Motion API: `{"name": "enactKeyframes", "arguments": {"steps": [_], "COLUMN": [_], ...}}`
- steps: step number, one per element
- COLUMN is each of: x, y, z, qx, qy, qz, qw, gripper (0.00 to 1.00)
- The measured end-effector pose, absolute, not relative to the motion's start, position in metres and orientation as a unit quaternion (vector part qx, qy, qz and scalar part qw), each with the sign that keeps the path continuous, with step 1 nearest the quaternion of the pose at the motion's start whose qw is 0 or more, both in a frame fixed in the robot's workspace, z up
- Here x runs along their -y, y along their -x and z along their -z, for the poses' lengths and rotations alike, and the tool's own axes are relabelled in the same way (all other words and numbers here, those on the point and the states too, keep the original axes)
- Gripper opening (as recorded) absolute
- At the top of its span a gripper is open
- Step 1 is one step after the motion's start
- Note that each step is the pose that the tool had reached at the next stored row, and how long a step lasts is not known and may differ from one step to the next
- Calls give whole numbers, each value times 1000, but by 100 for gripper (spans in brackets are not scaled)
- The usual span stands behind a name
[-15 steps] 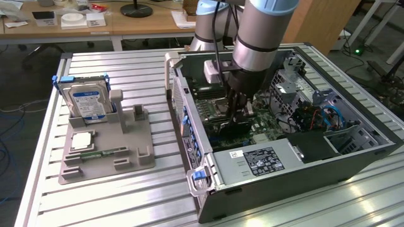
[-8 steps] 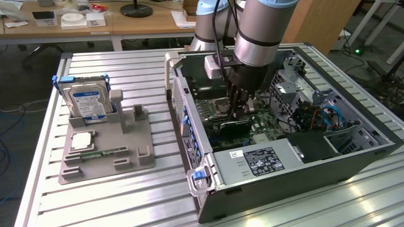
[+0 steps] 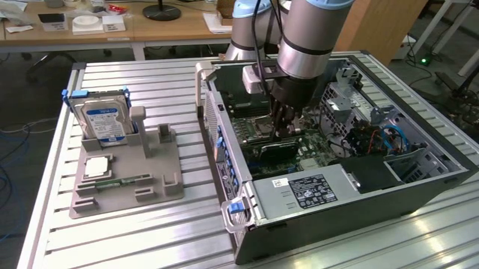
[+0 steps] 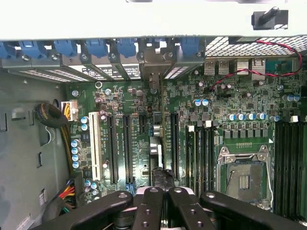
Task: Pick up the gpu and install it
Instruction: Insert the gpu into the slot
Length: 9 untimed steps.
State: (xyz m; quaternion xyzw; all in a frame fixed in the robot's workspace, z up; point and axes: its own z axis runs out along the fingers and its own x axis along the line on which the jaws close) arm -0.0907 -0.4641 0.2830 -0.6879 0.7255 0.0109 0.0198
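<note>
Inside the open computer case (image 3: 419, 168), the gripper (image 3: 284, 130) has its fingers (image 4: 158, 201) closed empty by the gpu (image 4: 160, 179), the card standing upright on its edge in its slot on the motherboard (image 4: 144, 120).

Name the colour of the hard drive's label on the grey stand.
Blue and white hard drive label, clearest in the exterior view.
</note>
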Motion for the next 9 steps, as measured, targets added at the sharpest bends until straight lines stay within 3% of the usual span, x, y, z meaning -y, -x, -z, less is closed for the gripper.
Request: {"name": "enactKeyframes", "arguments": {"steps": [9], "x": [464], "y": [91], "z": [-283], "qx": [-725], "qy": [688], "qz": [-11], "qw": [20], "gripper": [11]}}
